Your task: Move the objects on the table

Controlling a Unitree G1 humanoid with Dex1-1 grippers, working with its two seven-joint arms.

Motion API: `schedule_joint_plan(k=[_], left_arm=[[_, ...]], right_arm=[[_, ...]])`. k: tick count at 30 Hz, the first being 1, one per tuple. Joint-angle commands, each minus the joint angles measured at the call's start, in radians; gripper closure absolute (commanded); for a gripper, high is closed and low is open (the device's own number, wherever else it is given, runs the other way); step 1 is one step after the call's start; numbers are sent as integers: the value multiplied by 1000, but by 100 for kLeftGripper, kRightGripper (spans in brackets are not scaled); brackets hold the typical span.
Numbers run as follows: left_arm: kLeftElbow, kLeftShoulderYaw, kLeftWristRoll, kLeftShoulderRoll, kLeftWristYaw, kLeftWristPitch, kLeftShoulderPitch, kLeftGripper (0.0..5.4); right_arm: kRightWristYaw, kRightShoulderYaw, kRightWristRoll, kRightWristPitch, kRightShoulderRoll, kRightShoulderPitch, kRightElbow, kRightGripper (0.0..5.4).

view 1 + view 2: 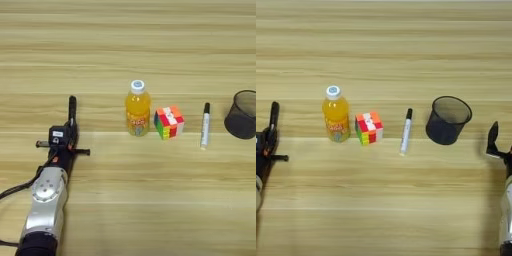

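On the broad counter of pale grained wooden planks (150, 200), four things stood in a row, none touching another. Furthest to the robot's left was the small orange juice bottle with a white cap (138, 109), upright. Just beside it sat the multicoloured puzzle cube (169, 122), turned corner-on. Near that lay the white marker with a black cap (205, 125), flat on the wood, cap pointing away from the robot. Furthest right stood the black mesh cup (448, 120), upright with its open mouth up; in the left eye view its right side was cut off by the picture edge.

The left hand (72, 106) rested low over the counter, well apart from the bottle, on its silver-and-black arm (47, 200). Its black fingers read as a single narrow bar pointing away, pressed together and holding nothing. In the right eye view only part of it showed at the edge.

The right hand (493, 137) appeared only in the right eye view, near the cup but apart from it. One dark finger showed as a pointed shape; whether the fingers were spread or closed I cannot tell.
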State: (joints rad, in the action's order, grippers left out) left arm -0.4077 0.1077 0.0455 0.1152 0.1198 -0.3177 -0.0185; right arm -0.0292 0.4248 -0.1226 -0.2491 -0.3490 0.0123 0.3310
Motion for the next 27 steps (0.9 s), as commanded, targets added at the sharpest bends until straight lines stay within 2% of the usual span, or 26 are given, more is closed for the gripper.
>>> schedule_joint_plan(k=[1, 4, 8, 10, 14, 16, 27], left_arm=[[-3, -6, 1, -8, -3, 12, 4, 533], [15, -16, 0, -30, -13, 16, 10, 540], [15, -67, -20, -81, -17, 18, 23, 540], [5, -95, -28, -105, -20, 18, 28, 540], [-21, -181, -58, -177, -25, 15, 44, 540], [-34, -209, -70, -196, -24, 11, 45, 540], [-22, -253, -78, -191, -31, -9, 42, 540]], right_arm=[[5, 4, -3, -6, -7, 15, 16, 0], [5, 6, -4, -9, -8, 16, 20, 0], [4, 5, -5, -10, -7, 18, 22, 0], [5, 5, -5, -10, -6, 18, 22, 0], [6, 4, -4, -10, -4, 18, 22, 0], [7, 3, -4, -10, -2, 18, 21, 0], [9, 2, -4, -10, 1, 14, 17, 0]])
